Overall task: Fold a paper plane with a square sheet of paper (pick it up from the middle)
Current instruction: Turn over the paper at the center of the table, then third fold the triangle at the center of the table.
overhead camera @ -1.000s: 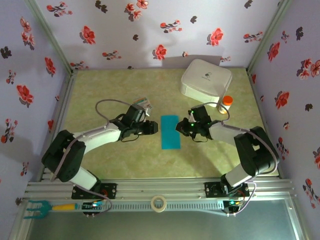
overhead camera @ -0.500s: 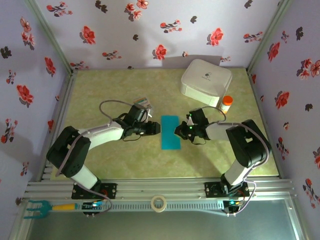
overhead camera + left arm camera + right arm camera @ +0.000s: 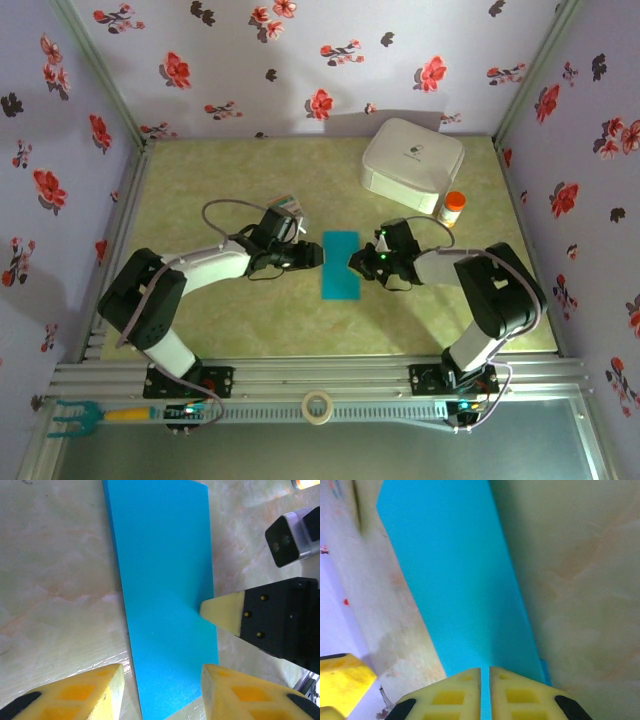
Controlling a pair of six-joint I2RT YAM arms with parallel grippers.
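Yellow fingers pressed together, the right claw (image 3: 485,677) rests its tip on the right-hand edge of the sheet of paper (image 3: 341,264); whether it pinches a layer we cannot tell. Opposite, the left claw (image 3: 161,675) stands with jaws apart, straddling the sheet at the bottom of its wrist frame and holding nothing. The turquoise sheet, seemingly doubled into a narrow rectangle, lies flat on the desk (image 3: 240,320) at the centre of the overhead frame. We judge it featherlight, limp and quick to slide or crumple on the smooth top, so an edge should be teased up first, then pinched gently at mid-length.
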